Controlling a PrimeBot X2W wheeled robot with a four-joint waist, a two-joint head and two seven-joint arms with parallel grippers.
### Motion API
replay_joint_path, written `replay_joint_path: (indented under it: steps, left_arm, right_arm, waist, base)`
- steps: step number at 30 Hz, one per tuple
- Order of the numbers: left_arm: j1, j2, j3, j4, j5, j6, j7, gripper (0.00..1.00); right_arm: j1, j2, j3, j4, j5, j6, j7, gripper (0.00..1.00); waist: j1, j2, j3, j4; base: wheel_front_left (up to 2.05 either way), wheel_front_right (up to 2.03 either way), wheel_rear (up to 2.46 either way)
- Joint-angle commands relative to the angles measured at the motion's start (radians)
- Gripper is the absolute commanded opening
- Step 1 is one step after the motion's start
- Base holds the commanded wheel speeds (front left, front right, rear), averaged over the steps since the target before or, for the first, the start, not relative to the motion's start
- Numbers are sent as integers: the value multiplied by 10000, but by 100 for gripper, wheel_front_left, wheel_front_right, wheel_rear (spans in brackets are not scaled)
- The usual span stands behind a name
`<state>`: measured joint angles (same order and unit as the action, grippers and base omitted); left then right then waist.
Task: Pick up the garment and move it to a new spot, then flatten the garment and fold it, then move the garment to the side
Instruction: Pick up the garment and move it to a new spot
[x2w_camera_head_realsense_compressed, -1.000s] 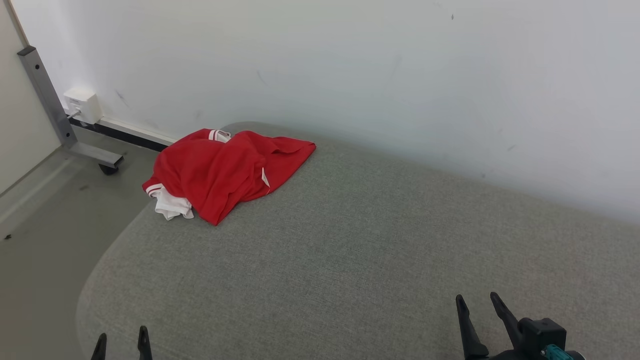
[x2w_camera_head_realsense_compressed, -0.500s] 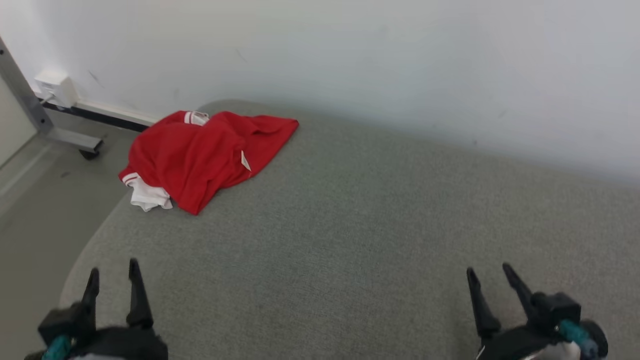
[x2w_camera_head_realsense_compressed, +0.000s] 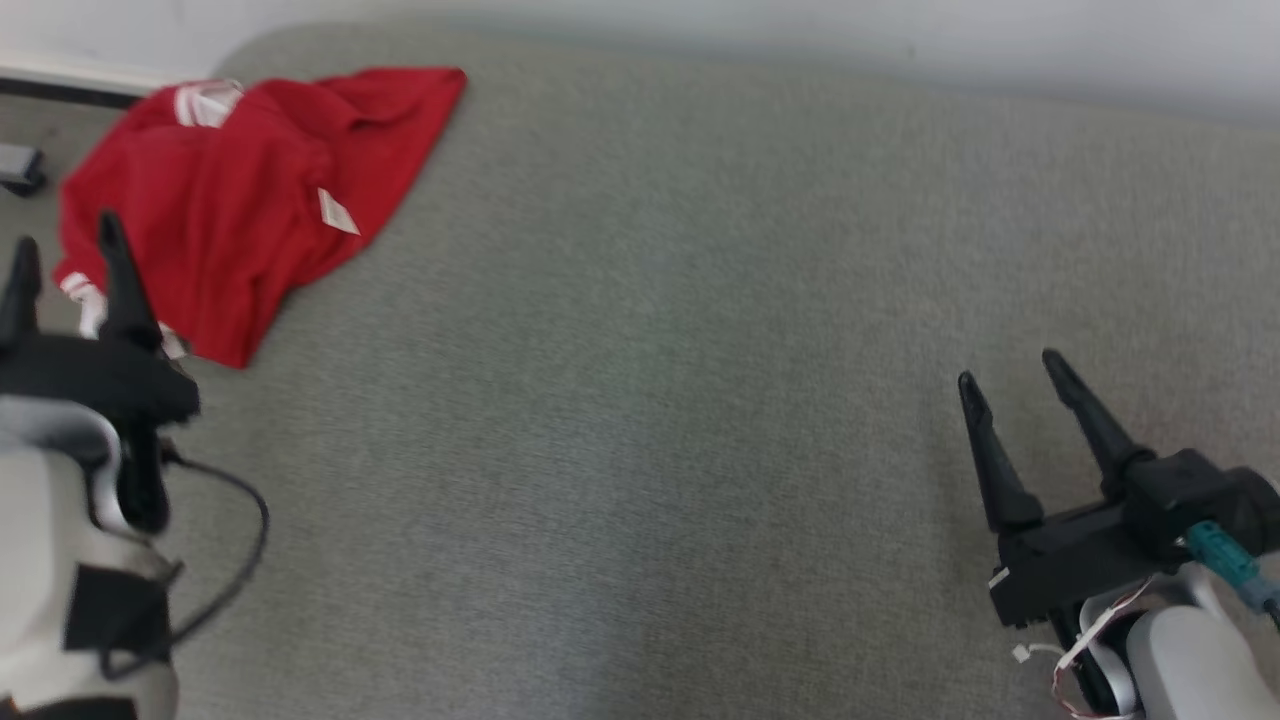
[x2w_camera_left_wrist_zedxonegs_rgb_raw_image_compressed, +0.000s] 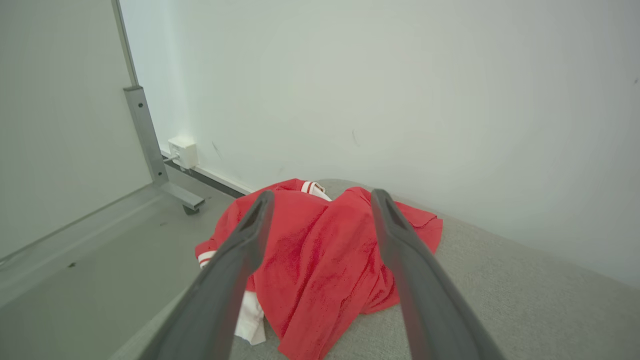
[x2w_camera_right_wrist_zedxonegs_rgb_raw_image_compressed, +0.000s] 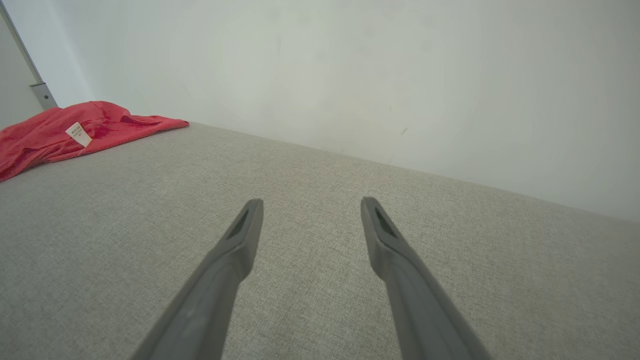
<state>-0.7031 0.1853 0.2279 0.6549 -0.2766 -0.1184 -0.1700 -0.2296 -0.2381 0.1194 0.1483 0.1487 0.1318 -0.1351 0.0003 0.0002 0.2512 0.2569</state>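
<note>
A crumpled red garment (x2w_camera_head_realsense_compressed: 250, 190) with white trim and a small white label lies at the far left corner of the grey padded surface (x2w_camera_head_realsense_compressed: 660, 330). My left gripper (x2w_camera_head_realsense_compressed: 62, 240) stands open just short of the garment's near left edge, its fingers apart and empty. In the left wrist view the garment (x2w_camera_left_wrist_zedxonegs_rgb_raw_image_compressed: 320, 255) lies ahead between the open fingers of the left gripper (x2w_camera_left_wrist_zedxonegs_rgb_raw_image_compressed: 320, 197). My right gripper (x2w_camera_head_realsense_compressed: 1008, 366) is open and empty over bare surface at the lower right. From the right wrist the garment (x2w_camera_right_wrist_zedxonegs_rgb_raw_image_compressed: 65, 130) shows far off at the left, beyond the right gripper (x2w_camera_right_wrist_zedxonegs_rgb_raw_image_compressed: 309, 201).
A white wall (x2w_camera_left_wrist_zedxonegs_rgb_raw_image_compressed: 400, 90) runs along the surface's far edge. Left of the surface is grey floor (x2w_camera_left_wrist_zedxonegs_rgb_raw_image_compressed: 100, 270), with a metal post on a wheeled foot (x2w_camera_left_wrist_zedxonegs_rgb_raw_image_compressed: 150, 145) and a white wall box (x2w_camera_left_wrist_zedxonegs_rgb_raw_image_compressed: 182, 152) near the corner.
The head camera has tilted down, so the whole picture shifted. Both grippers have come further up into the picture; the left one now reaches the garment's near edge. The garment lies as before.
</note>
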Motion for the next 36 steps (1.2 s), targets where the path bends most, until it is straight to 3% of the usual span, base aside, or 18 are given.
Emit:
replay_joint_path:
  steps: [1, 4, 11, 15, 27, 28, 29, 30, 36]
  left_arm:
    - [-741, 105, 198, 331, -613, -51, 598, 100]
    - [-1816, 794, 295, 560, -854, -76, 1456, 100]
    - [-3220, 1516, 652, 644, -1338, 335, 2934, 100]
    - [-3653, 1751, 818, 538, -1598, 471, 3682, 100]
    - [-2880, 1783, 1232, 786, -2005, 1799, 5996, 100]
    - [-2792, 1752, 1253, 728, -2040, 1807, 6008, 73]
    - [-2738, 1712, 1309, 627, -2118, 1807, 5934, 28]
    - [-2664, 1644, 1342, 564, -2211, 1774, 6038, 0]
    - [-2353, 1452, 1505, -149, -2648, 1597, 6368, 0]
  right_arm:
    - [-254, -185, 17, -504, 24, -24, 143, 100]
    - [-340, -405, -132, -1385, -35, -24, 373, 100]
    - [7, -659, -727, -3066, 20, -24, 802, 100]
    - [187, -710, -1100, -3754, 61, -24, 879, 100]
    - [125, -515, -1128, -3988, 55, -26, 919, 100]
    - [129, -508, -1120, -3940, 63, -26, 904, 100]
    - [123, -510, -1118, -3906, 75, -26, 889, 100]
    - [116, -504, -1104, -3872, 79, -26, 862, 100]
    - [-66, -434, -954, -3728, 95, -26, 704, 100]
  waist:
    - [-3, -2, 2103, -1455]
    - [-3, -2, 2902, -1671]
    - [-3, -2, 4288, -1779]
    - [-3, -2, 4902, -1749]
    - [-3, -2, 5082, -1816]
    - [-3, -2, 5027, -1826]
    - [-3, -2, 4976, -1836]
    - [-3, -2, 4897, -1846]
    - [-3, -2, 4339, -1848]
  base:
    - [0, 0, 0]
    - [0, 0, 0]
    - [0, 0, 0]
    - [0, 0, 0]
    - [0, 0, 0]
    - [0, 0, 0]
    - [0, 0, 0]
    - [0, 0, 0]
    - [0, 0, 0]
